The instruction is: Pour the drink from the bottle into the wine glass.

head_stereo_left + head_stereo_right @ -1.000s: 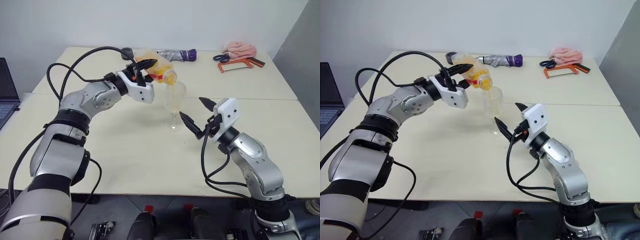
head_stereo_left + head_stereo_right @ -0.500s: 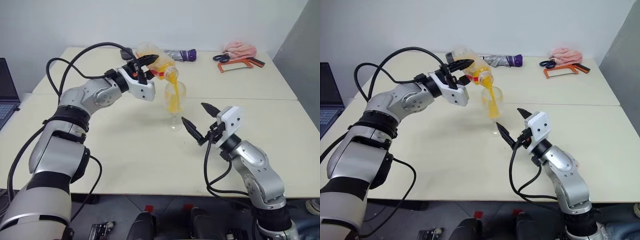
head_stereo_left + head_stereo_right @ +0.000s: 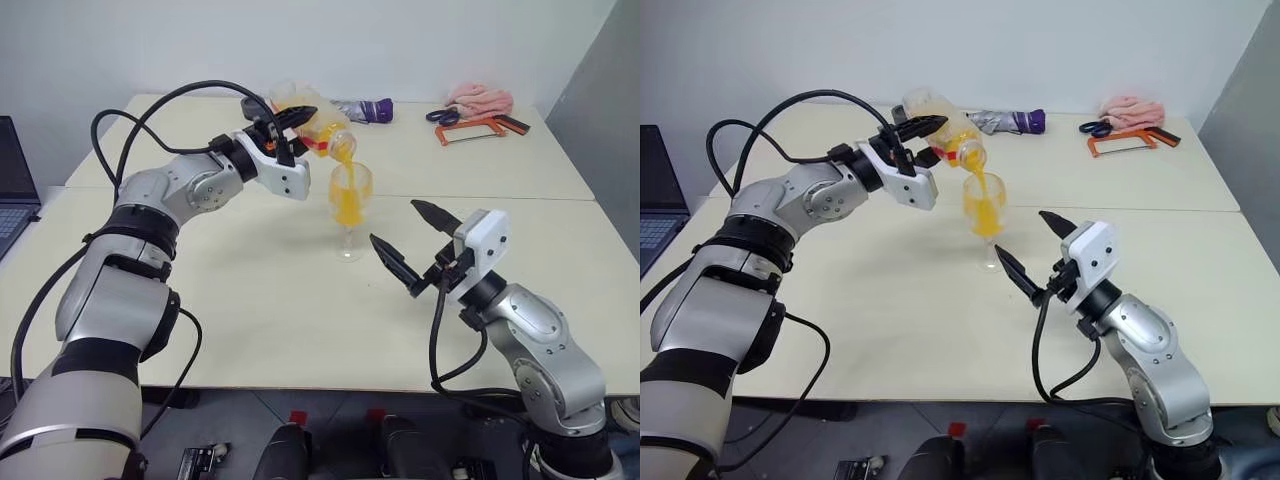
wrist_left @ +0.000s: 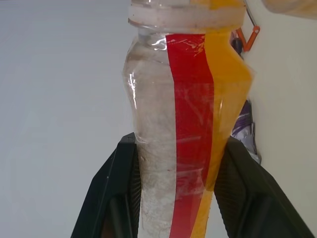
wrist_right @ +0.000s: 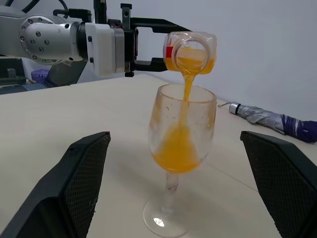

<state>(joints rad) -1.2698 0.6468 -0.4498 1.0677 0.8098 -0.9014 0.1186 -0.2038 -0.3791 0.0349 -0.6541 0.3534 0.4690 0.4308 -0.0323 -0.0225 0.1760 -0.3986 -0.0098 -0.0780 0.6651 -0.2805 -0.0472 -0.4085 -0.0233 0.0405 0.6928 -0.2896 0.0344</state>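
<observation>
**Left gripper** (image 3: 285, 124): two black fingers clamped on the body of the small clear plastic bottle with a red vertical label stripe (image 4: 185, 129). In the left wrist view the pads sit on either side of the waist, below the wide neck. You hold it tipped, mouth down and toward the glass, raised above the table.

**Bottle, handling:** thin plastic, light and getting lighter as it empties, likely to dent under a hard squeeze. Its wall looks smooth and wet-slick where the liquid has run. Your hold at the narrow waist is the sensible place; do not shift toward the neck.

**Translucent orange-yellow drink** (image 5: 187, 89): falling in a thin stream from the bottle mouth into the bowl, pooling at the bottom (image 5: 176, 151), with splash marks up the inner wall. Some remains in the bottle.

**Clear stemmed wine glass with a rounded bowl and round foot** (image 3: 350, 190): upright on the cream table (image 3: 250, 310), directly under the bottle mouth, free-standing and untouched. Judge it fragile, top-heavy as it fills, easy to tip by a knock at the rim. If you must steady it, take the stem, not the bowl.

**Right gripper** (image 3: 412, 246): fingers spread wide, holding nothing, hovering near the glass on the near side, apart from it.

**Far edge of table:** folded grey-and-purple umbrella (image 3: 1010, 121), orange-handled hacksaw (image 3: 1125, 139), pink cloth (image 3: 1132, 106).
</observation>
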